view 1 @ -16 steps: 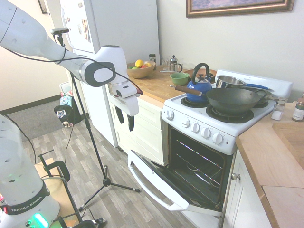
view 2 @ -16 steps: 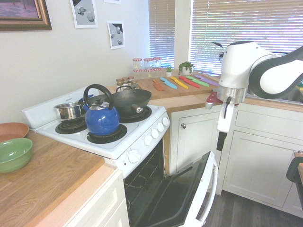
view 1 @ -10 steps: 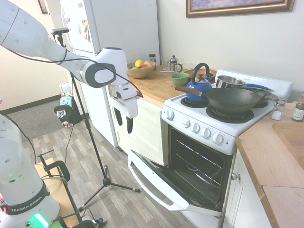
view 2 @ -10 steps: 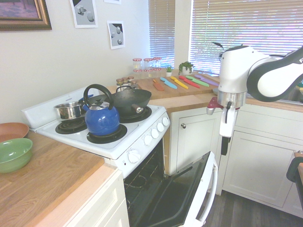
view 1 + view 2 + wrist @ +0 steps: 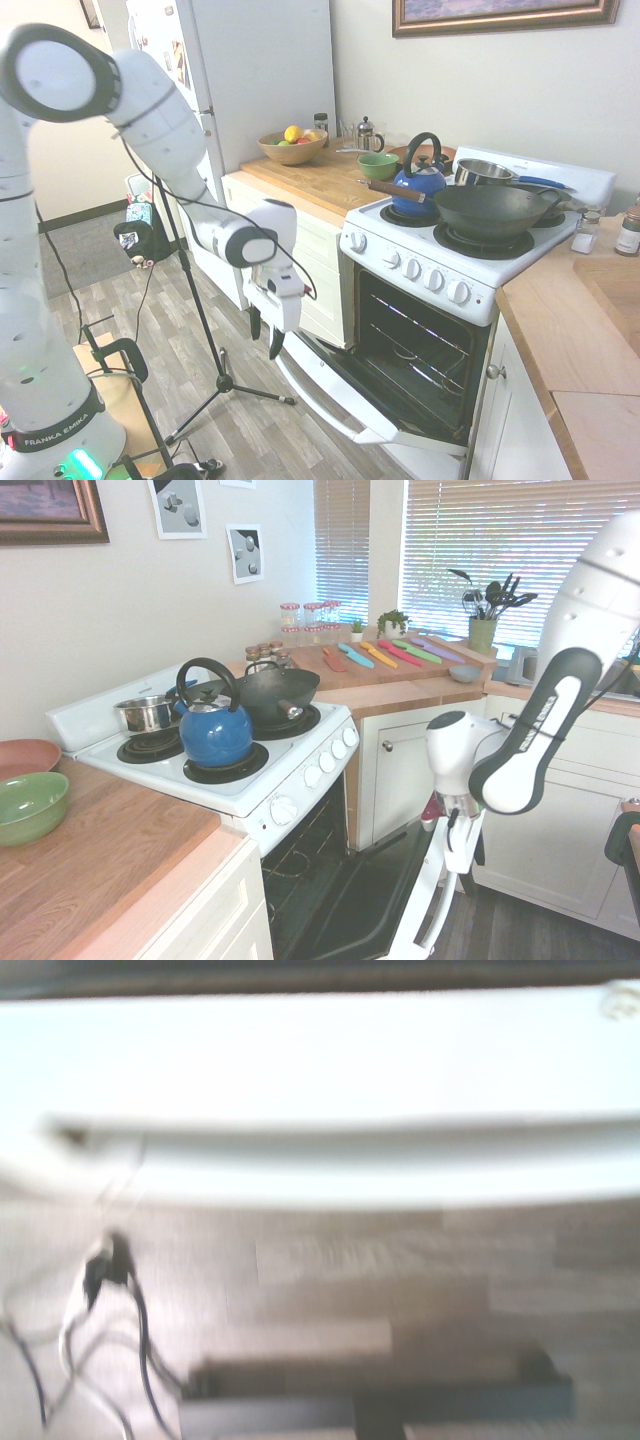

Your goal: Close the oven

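In the first exterior view, left to right: the gripper point(image 5: 265, 339) is positioned at the left end of the oven door point(image 5: 335, 388), fingers parted, nothing between them. The oven point(image 5: 425, 290) stands beneath the wok point(image 5: 490, 212); its door hangs partway down, below and to the left of the wok. Opening the access is complete; closure remains outstanding. Required next, by judgement: push the door upward until flush.

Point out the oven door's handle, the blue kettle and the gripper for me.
Handle point(image 5: 316, 403): first exterior view, on the bar's middle stretch.
Blue kettle point(image 5: 217, 737): second exterior view, on its round body.
Gripper point(image 5: 265, 338): first exterior view, midway between its fingertips.
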Controlling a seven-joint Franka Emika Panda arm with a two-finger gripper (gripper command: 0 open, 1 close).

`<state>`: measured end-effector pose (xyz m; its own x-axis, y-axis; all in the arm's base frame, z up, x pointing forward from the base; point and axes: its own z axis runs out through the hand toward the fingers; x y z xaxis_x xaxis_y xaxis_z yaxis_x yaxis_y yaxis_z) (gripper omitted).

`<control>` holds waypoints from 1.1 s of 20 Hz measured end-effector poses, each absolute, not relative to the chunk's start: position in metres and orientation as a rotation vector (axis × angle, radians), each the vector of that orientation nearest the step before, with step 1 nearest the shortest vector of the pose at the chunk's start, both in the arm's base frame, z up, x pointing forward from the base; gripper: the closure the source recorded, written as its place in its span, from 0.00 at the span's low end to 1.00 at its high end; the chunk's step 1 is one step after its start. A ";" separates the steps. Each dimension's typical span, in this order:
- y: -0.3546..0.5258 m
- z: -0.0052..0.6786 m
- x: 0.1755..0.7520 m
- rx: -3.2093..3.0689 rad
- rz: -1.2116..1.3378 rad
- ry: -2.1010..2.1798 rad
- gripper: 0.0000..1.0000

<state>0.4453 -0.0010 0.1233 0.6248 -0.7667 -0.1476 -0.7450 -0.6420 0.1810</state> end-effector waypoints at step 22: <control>0.062 0.164 0.558 2.995 0.382 -1.299 0.00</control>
